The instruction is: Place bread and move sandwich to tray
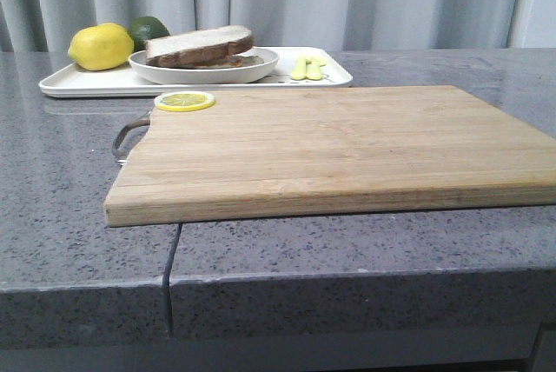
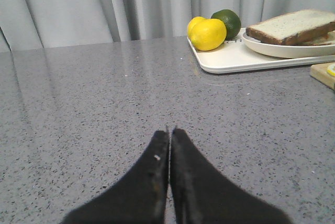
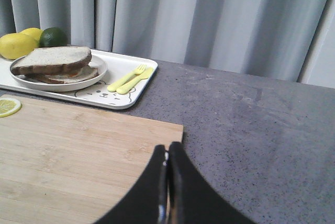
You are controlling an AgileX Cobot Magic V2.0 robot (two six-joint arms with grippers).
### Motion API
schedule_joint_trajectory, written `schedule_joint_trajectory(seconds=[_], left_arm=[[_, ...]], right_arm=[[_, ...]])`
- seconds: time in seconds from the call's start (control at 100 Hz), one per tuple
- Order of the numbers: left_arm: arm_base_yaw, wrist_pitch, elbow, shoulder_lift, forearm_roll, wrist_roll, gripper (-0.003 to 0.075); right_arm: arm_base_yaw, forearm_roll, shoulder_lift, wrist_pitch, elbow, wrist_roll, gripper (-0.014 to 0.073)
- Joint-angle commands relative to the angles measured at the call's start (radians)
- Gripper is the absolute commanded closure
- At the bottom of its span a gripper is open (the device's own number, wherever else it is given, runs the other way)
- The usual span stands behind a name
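Observation:
The sandwich (image 1: 201, 47) lies on a round white plate (image 1: 261, 66), and the plate stands on the white tray (image 1: 78, 85) at the back left of the counter. Its top slice of bread (image 3: 52, 59) is pale with a brown crust. The sandwich also shows in the left wrist view (image 2: 291, 26). My left gripper (image 2: 169, 131) is shut and empty above bare counter, well short of the tray (image 2: 230, 62). My right gripper (image 3: 167, 146) is shut and empty over the near right corner of the wooden cutting board (image 3: 68, 150). Neither gripper shows in the front view.
A yellow lemon (image 1: 101, 47) and a dark green lime (image 1: 149, 29) sit on the tray's left end. A yellow fork and spoon (image 1: 308, 68) lie on its right end. A lemon slice (image 1: 184, 102) rests on the cutting board's far left corner. A grey curtain hangs behind.

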Motion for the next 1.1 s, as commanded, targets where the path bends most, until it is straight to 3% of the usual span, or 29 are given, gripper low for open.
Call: schedule_joint_trajectory(seconds=[0.0, 0.21, 0.32, 0.52, 0.73, 0.84, 0.94, 1.09], left_arm=[[0.002, -0.075, 0.015, -0.030, -0.010, -0.002, 0.0740], [0.002, -0.075, 0.015, -0.030, -0.010, -0.002, 0.0740], [0.002, -0.075, 0.015, -0.030, -0.010, -0.002, 0.0740], [0.002, -0.075, 0.015, -0.030, -0.010, -0.002, 0.0740], [0.002, -0.075, 0.015, -0.030, -0.010, -0.002, 0.0740], [0.002, -0.075, 0.015, -0.030, -0.010, -0.002, 0.0740], [0.002, -0.075, 0.015, -0.030, -0.010, -0.002, 0.0740], [0.002, -0.075, 0.015, -0.030, -0.010, -0.002, 0.0740]], right_arm=[[-0.003, -0.052, 0.001, 0.010, -0.025, 0.001, 0.0664], [-0.004, -0.070, 0.007, 0.035, -0.024, 0.038, 0.0664], [-0.019, -0.268, 0.007, 0.047, -0.006, 0.185, 0.0664], [-0.171, -0.842, 0.006, 0.200, 0.100, 0.795, 0.0664], [-0.404, -1.612, -0.040, 0.529, 0.146, 1.529, 0.0664], [-0.524, -1.835, -0.113, 0.698, 0.147, 1.842, 0.0664], [-0.607, -1.883, -0.188, 0.779, 0.151, 1.895, 0.0664], [-0.645, -1.912, -0.278, 0.744, 0.205, 1.894, 0.0664]])
